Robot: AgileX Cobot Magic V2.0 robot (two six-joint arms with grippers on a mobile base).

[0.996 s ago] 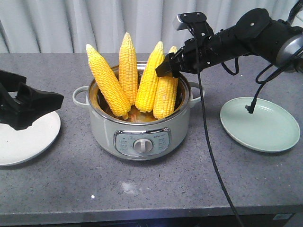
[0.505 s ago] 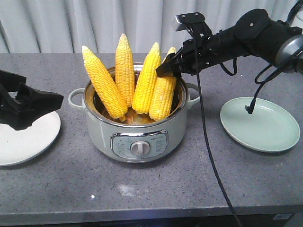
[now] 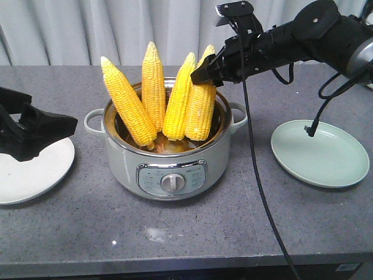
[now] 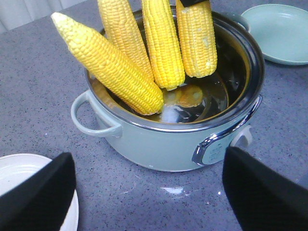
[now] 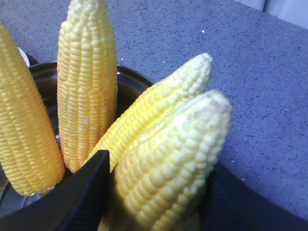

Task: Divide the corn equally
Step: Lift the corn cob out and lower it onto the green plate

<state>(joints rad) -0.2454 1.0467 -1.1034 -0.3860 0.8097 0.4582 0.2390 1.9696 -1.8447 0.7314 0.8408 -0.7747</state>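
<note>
The pale green pot [image 3: 125,166] holds four upright cobs of corn [image 3: 152,87]. The right gripper [image 3: 205,74], reaching in from 2 o'clock, is clamped on the rightmost cob [image 3: 201,114] near its tip. At the pot's 9 o'clock the left gripper [image 3: 61,125] hovers, jaws spread wide.

Nothing readable here tbh. The only print I can spot is on the control panel [image 3: 171,177] on the front of the pot [image 3: 122,158], low down and left of the right gripper [image 3: 205,74]. There are tiny markings around the knob [image 3: 172,182], way too small and blurry to make out.
</note>
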